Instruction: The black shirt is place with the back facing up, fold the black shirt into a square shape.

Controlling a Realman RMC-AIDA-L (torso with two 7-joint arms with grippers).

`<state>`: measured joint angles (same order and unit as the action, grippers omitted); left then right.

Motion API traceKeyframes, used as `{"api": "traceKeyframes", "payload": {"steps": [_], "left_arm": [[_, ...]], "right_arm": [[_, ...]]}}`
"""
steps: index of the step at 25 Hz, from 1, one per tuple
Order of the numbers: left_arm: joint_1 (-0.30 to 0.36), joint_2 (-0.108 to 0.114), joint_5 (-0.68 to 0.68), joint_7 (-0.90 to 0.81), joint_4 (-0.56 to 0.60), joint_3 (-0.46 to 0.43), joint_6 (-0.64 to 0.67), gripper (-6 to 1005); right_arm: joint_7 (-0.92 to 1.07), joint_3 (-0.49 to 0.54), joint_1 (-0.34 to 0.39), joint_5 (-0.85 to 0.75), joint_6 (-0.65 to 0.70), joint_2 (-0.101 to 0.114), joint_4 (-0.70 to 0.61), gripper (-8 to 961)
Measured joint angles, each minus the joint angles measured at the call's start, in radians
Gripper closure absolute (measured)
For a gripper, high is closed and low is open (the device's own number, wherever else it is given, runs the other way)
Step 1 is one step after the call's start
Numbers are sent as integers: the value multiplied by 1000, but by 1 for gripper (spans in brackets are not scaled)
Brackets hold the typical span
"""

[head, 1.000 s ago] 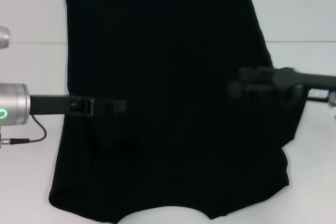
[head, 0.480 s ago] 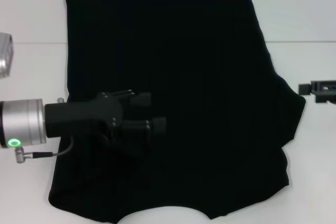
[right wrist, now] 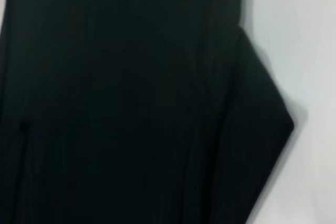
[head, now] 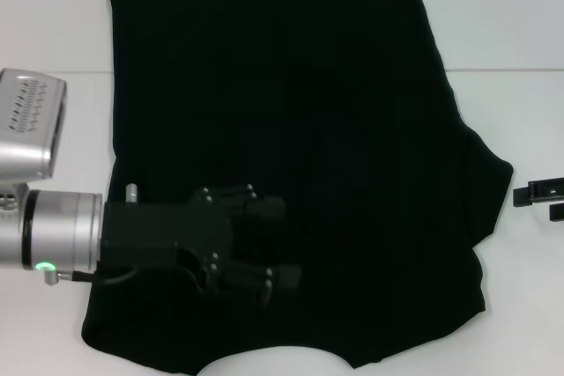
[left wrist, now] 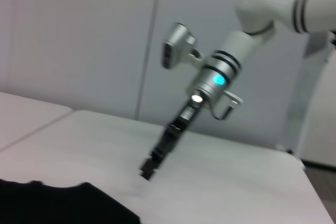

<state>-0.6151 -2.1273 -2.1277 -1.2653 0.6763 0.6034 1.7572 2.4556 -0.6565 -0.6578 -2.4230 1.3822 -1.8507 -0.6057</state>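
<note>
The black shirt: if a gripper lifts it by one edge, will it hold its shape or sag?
The black shirt will probably sag: it lies flat against the table with soft, wavy edges. It looks thin, so likely light. A pinch from the left gripper above it may lift one layer only.

The left gripper [head: 280, 244] now sits higher over the black shirt [head: 291, 129], fingers spread; the right gripper [head: 539, 199] has withdrawn clear of its sleeve edge.
</note>
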Motion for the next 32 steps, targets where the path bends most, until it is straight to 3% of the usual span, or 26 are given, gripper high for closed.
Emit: {"api": "traceKeyframes", "payload": {"steps": [8, 32], "left_arm": [[-3, -12, -16, 48, 16, 86, -11, 48], [-3, -8, -21, 50, 17, 80, -33, 49]], "right_arm": [[9, 0, -36, -3, -98, -13, 77, 91], [11, -50, -80, -5, -271, -70, 147, 209]]}}
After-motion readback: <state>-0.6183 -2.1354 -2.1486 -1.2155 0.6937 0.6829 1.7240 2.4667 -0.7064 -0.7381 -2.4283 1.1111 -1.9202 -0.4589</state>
